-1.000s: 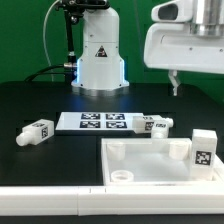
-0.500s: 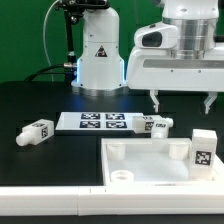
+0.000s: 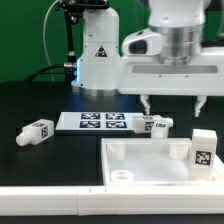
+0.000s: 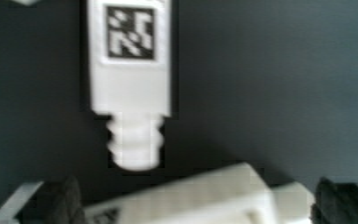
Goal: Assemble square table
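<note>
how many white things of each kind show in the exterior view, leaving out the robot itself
table legs: 4
square table top: 1
marker board: 1
long white rail: 1
total: 7

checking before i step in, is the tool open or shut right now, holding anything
Tool: open, holding nothing; it hangs above a white leg beside the marker board.

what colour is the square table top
White; the table top shows best in the exterior view.
</note>
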{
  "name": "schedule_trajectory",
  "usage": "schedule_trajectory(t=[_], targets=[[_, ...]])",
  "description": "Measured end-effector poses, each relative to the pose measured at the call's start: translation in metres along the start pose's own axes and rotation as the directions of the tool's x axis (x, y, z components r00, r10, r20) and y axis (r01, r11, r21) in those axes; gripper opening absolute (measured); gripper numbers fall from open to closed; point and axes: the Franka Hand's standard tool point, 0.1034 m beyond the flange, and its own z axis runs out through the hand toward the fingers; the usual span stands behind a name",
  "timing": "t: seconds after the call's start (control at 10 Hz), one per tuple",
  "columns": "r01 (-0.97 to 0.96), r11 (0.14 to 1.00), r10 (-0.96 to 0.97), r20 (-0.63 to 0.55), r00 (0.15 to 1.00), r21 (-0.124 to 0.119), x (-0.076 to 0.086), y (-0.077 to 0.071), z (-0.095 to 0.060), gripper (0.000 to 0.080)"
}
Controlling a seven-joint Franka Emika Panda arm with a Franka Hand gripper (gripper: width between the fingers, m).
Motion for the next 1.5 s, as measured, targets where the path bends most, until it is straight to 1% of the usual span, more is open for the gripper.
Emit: schedule_trajectory(t=[0.1, 0.2, 0.3, 0.5, 0.6, 0.7, 0.8, 1.0, 1.1, 1.2, 1.3, 1.4, 1.5], targets=[[-0.02, 1.0, 0.02, 0.024, 1.0, -0.001, -0.011, 0.008, 0.011, 0.0649], [-0.032, 1.0, 0.032, 0.042, 0.999, -0.002, -0.014, 0.009, 0.016, 0.0649], [-0.03, 1.0, 0.03, 0.038, 0.999, 0.0, -0.013, 0.008, 0.014, 0.0649], [-0.032, 0.999, 0.032, 0.041, 0.999, -0.003, -0.014, 0.009, 0.016, 0.0649], [-0.052, 0.999, 0.052, 0.05, 0.997, -0.002, -0.016, 0.012, 0.023, 0.0649], [-0.051, 0.999, 0.052, 0.056, 0.997, -0.013, -0.02, 0.014, 0.033, 0.0649], [-0.045, 0.999, 0.046, 0.056, 0.997, -0.019, -0.022, 0.013, 0.04, 0.0649], [-0.042, 0.999, 0.044, 0.046, 0.998, -0.027, -0.022, 0.014, 0.047, 0.0649], [-0.043, 0.999, 0.044, 0.046, 0.998, -0.027, -0.021, 0.014, 0.047, 0.0649], [-0.043, 0.999, 0.045, 0.047, 0.998, -0.027, -0.021, 0.014, 0.047, 0.0522], [-0.044, 0.999, 0.045, 0.047, 0.998, -0.027, -0.021, 0.015, 0.047, 0.0335], [-0.044, 0.999, 0.045, 0.046, 0.998, -0.027, -0.021, 0.015, 0.047, 0.0335], [-0.044, 0.999, 0.045, 0.046, 0.998, -0.027, -0.021, 0.015, 0.047, 0.0282]])
